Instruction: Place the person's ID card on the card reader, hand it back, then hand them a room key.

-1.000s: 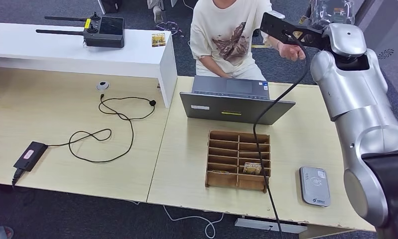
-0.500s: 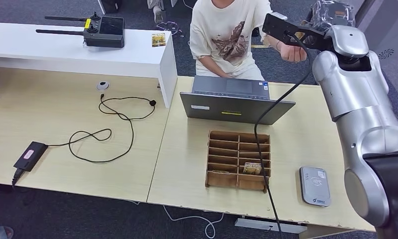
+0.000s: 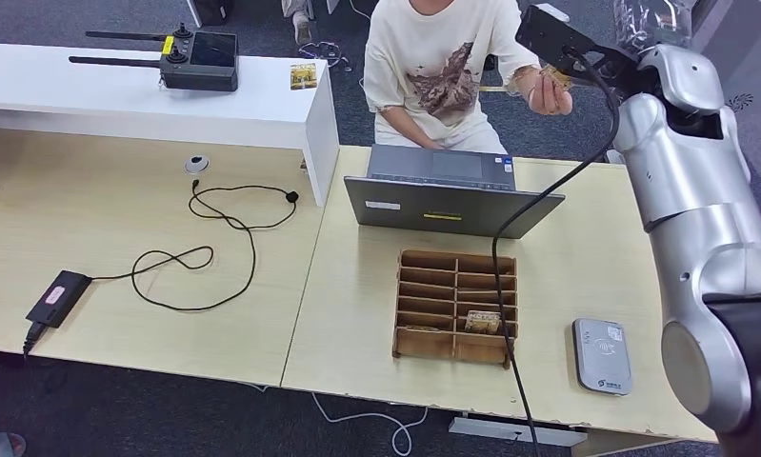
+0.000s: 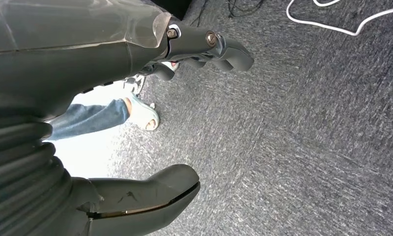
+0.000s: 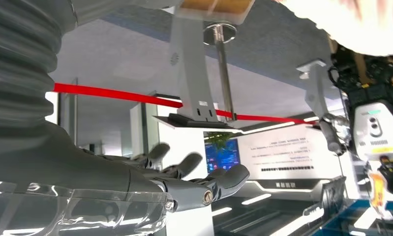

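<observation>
Beyond the desk, the right hand, fingers spread and empty, has risen from the person's card.

Person's hand holding ID card, card reader on desk

Dark grey carpet floor lies under a pale wooden worktop. A white raised counter stands along its far left side. Lighting is bright and even.
</observation>
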### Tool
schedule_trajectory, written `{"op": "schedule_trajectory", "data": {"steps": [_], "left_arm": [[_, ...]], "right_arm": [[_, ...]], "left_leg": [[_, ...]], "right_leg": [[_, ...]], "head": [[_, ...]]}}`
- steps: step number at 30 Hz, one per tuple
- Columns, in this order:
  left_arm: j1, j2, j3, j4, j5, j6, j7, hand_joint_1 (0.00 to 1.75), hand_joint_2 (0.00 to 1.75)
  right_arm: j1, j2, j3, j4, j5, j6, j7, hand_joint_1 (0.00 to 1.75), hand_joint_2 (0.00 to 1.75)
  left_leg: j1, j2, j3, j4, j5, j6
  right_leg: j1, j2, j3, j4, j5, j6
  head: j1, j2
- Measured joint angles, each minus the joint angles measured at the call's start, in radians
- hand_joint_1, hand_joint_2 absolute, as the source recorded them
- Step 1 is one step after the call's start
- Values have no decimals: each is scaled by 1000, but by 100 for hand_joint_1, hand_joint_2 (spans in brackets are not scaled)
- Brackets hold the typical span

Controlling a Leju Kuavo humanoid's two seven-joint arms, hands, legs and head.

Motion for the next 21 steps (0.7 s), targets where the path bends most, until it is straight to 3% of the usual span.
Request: {"op": "schedule_trajectory", "data": {"steps": [4, 12, 16, 21], "left_arm": [[1, 0, 0, 0, 0, 3, 0, 0, 175], [1, 0, 0, 0, 0, 7, 8, 0, 175], [0, 0, 0, 0, 0, 8, 15, 0, 175], [0, 0, 2, 0, 0, 10, 28, 0, 175]], "right_arm": [[15, -23, -35, -18, -74, -51, -77, 0, 175], [142, -85, -197, -116, -371, -61, -336, 0, 175], [274, -116, -242, -240, -533, -1, -431, 0, 175], [506, -137, -250, -518, -748, 46, -462, 0, 175]], "left_leg": [[0, 0, 0, 0, 0, 0], [0, -1, 0, 0, 0, 0], [0, -1, 0, 0, 0, 0], [0, -1, 0, 0, 0, 0]], "right_leg": [[0, -1, 0, 0, 0, 0], [0, -1, 1, -1, 0, 0], [0, -1, 1, -1, 0, 0], [0, -1, 1, -1, 0, 0]], "head": [[0, 0], [0, 0], [0, 0], [0, 0]]}}
